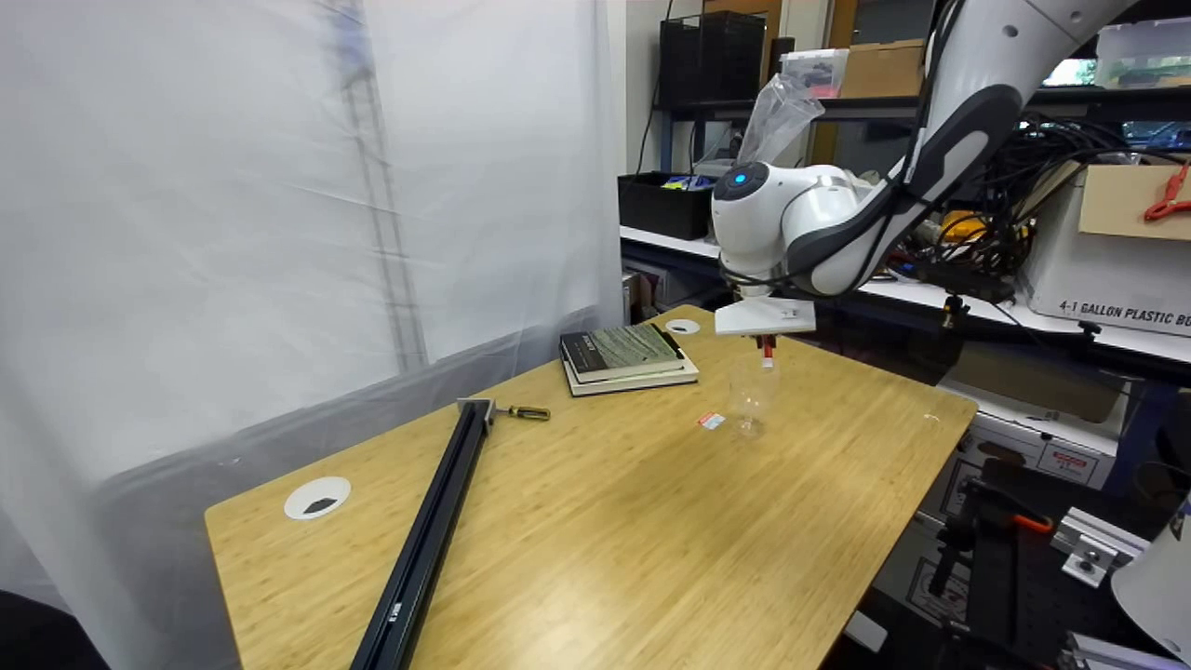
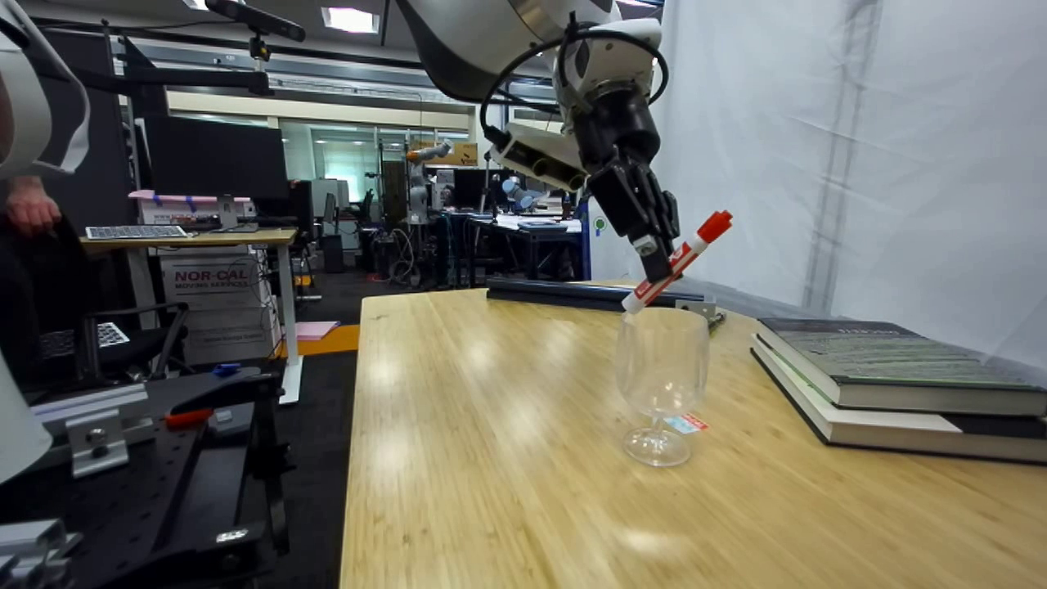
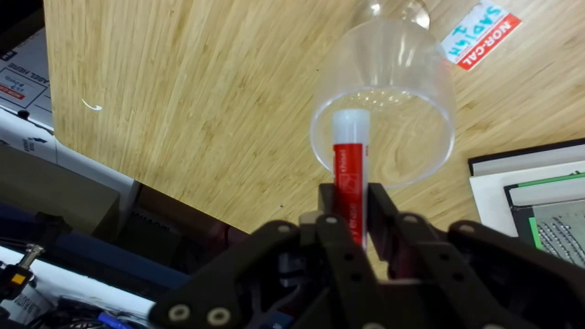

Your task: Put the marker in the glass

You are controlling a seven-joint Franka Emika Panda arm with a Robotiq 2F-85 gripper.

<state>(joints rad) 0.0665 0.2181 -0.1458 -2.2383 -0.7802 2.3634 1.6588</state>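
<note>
My gripper (image 2: 661, 260) is shut on the red and white marker (image 2: 648, 291) above the table. The marker is tilted, its red cap up and its white end down. The clear stemmed glass (image 2: 662, 364) stands upright on the table below. In that exterior view the white end is at the near-left part of the glass rim, and I cannot tell whether it is above or inside it. In the wrist view the marker (image 3: 350, 178) sits between the fingertips (image 3: 351, 196), and its white end overlaps the opening of the glass (image 3: 388, 59). Another exterior view shows the glass (image 1: 752, 391) under the marker (image 1: 768, 355).
Two stacked books (image 1: 623, 358) lie near the glass, by the curtain. A small red and white label (image 1: 711, 421) lies beside the glass base. A long black bar (image 1: 433, 530) and a screwdriver (image 1: 528, 412) lie farther along the wooden table (image 1: 651, 540).
</note>
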